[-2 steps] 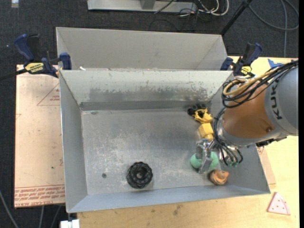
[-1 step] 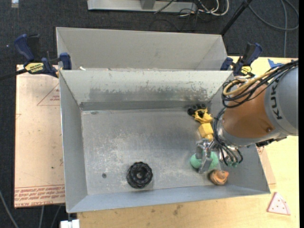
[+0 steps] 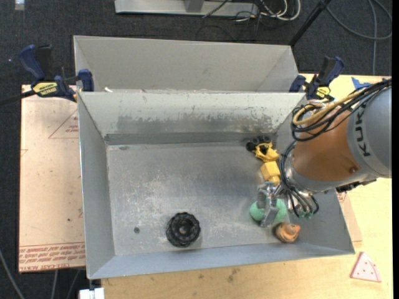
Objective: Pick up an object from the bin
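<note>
Four loose things lie in the bin (image 3: pixel 93 167): one green lump (image 3: pixel 255 212) beneath the gripper (image 3: pixel 270 209), one orange piece (image 3: pixel 287 232) just beside it, one yellow toy (image 3: pixel 268 154) near, one black wheel (image 3: pixel 182 229) well apart.

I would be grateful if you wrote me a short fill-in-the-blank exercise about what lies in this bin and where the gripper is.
1. The gripper is over a ____ rounded thing at the right side of the bin.
2. The round ribbed thing, lying alone left of the gripper, is ____ in colour.
3. In the view, the yellow toy lies ____ the gripper, nearer the back wall.
4. The arm reaches in from the view's ____.

Missing words: green; black; above; right.
</note>
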